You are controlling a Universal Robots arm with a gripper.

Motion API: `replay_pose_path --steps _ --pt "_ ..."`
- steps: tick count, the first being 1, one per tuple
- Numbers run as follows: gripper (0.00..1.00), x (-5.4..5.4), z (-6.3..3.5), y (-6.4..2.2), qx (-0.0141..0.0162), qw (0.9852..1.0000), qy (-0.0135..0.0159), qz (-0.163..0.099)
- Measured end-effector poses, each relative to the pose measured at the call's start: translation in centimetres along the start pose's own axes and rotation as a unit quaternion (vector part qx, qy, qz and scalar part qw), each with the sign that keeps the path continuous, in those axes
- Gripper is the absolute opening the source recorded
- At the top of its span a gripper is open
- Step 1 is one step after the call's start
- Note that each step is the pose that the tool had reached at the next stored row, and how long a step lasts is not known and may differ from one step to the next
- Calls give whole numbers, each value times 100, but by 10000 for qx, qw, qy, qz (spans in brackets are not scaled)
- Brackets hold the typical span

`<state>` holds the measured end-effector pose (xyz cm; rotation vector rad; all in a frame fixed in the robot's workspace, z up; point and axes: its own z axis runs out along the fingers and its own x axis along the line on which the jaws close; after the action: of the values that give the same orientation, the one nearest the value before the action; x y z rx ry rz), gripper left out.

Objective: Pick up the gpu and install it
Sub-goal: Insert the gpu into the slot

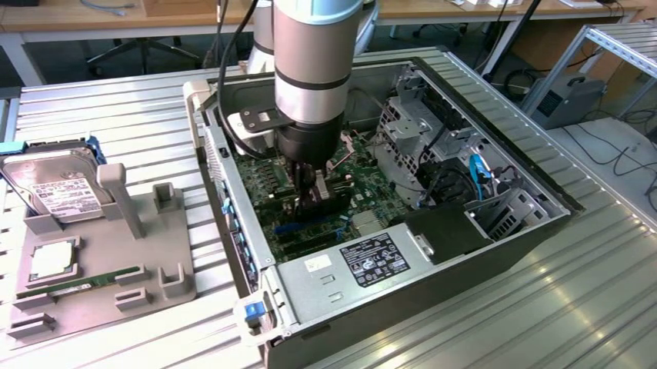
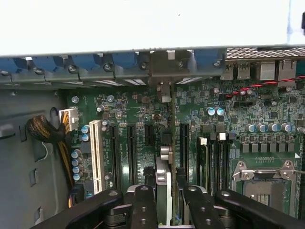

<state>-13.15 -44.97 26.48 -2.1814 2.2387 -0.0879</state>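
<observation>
- The gpu is seen edge-on between the gripper fingers, standing upright over the motherboard; in the exterior view the black card hangs below the arm, inside the open computer case.
- The jaws are closed onto the card, pinching its two faces; they are neither fully spread nor pressed together.
- The card's lower edge appears to lie over the row of long expansion slots; whether it is already touching one cannot be told.
- Risk, as a judgement: a slight sideways offset or tilt would let the edge land beside the slot and jam.
- The bracket end could catch on the case's rear wall.
- On the grey fixture outside, the hard drive and memory stick remain parked.
</observation>
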Motion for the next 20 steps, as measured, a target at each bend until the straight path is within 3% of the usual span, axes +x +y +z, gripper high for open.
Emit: replay_pose_path --steps 8,14,20 --pt "27 -3 81 4 -1 10000 19 -4" --pt "27 -2 82 4 0 10000 70 -7" --pt "27 -2 89 5 1 10000 73 -7"
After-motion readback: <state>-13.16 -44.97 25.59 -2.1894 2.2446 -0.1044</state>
